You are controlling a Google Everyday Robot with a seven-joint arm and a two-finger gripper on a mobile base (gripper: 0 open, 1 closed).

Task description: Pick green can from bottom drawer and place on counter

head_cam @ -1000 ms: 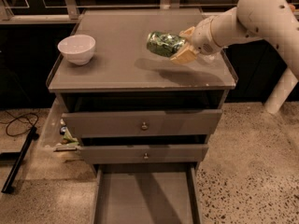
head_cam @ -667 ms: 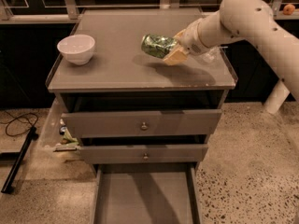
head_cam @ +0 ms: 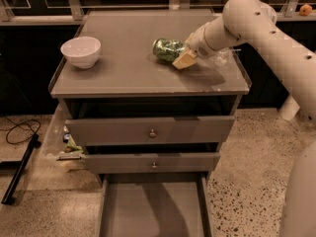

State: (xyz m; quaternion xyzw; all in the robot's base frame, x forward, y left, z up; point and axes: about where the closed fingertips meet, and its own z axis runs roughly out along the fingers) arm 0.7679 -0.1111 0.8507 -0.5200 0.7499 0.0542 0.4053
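The gripper is clamped on the can (tipped sideways) — over the counter, slightly right of its middle.

This looks like a robot test lab: speckled terrazzo floor, a loose black cable trailing beside a plain grey three-drawer cabinet, and a pale two-finger gripper over its top, clasping a shiny green can.

I see dim overhead light; the gripper, clamped on the green can above the tabletop, casts a soft shadow.
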